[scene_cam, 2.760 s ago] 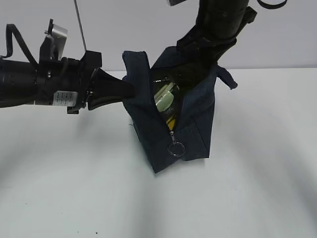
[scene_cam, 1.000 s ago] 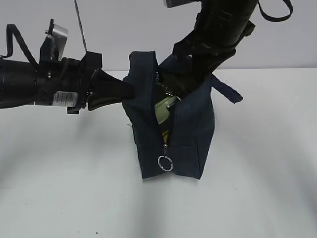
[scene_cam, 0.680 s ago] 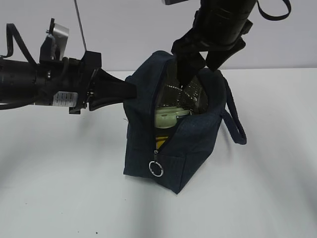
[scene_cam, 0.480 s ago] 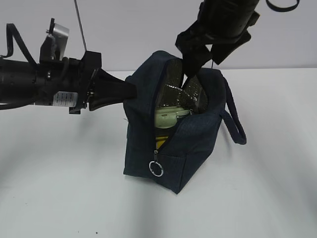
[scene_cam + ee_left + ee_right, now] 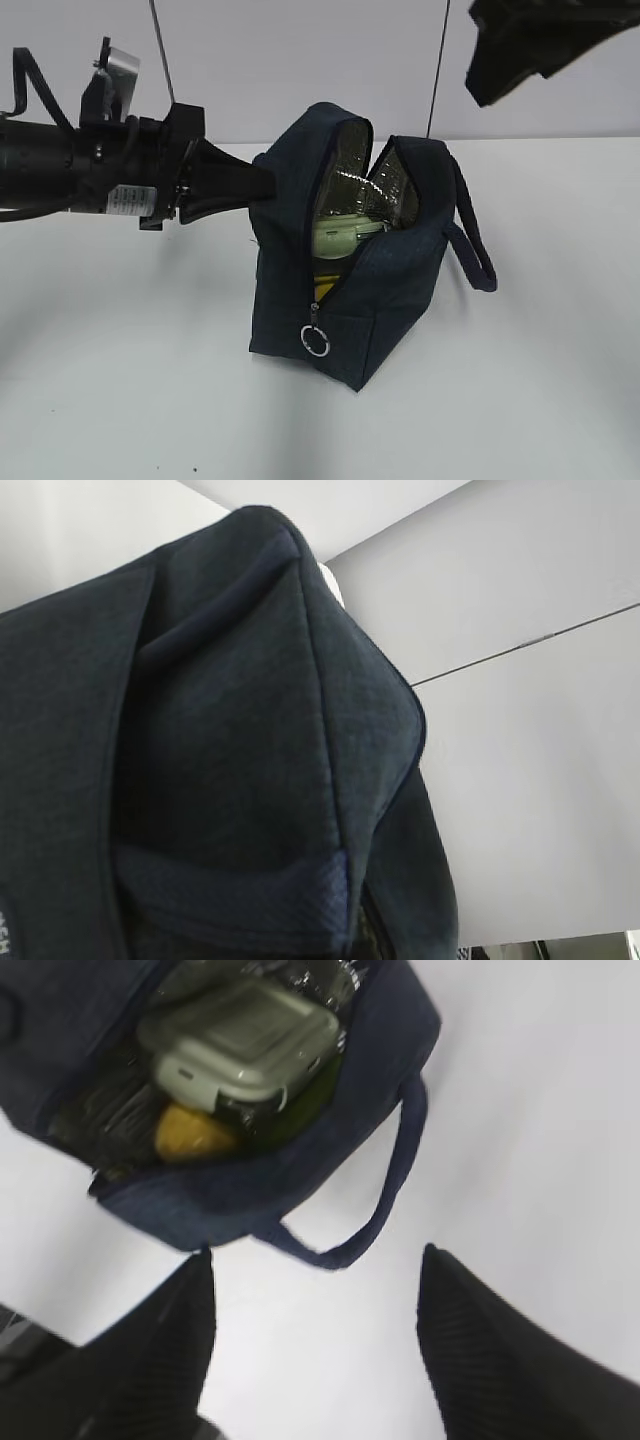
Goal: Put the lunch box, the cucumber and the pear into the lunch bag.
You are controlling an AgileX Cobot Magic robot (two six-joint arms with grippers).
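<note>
Navy fabric lunch bag (image 5: pixel 375 290), one only, stands upright at frame centre on the white counter (image 5: pixel 520 400), zipper open along its top and front, silver lining showing inside. One metal ring pull (image 5: pixel 316 342) hangs low on the front. One padded loop handle (image 5: pixel 473 245) droops off the bag's right side.

Inside the bag: one sage-green lunch box (image 5: pixel 240 1045) lying near the top, one yellow-orange pear (image 5: pixel 195 1135) just below-left of it in the right wrist view, and a dark green strip beside the box at its right, likely the one cucumber (image 5: pixel 318 1085), mostly hidden.

Left claw (image 5: pixel 255 185) comes in from frame left and pinches the bag's left wall near the top edge; its wrist view is filled with navy fabric.

Right claw (image 5: pixel 315 1340) is spread wide, holding nothing, up in the upper right of the exterior view, well apart from the bag.
</note>
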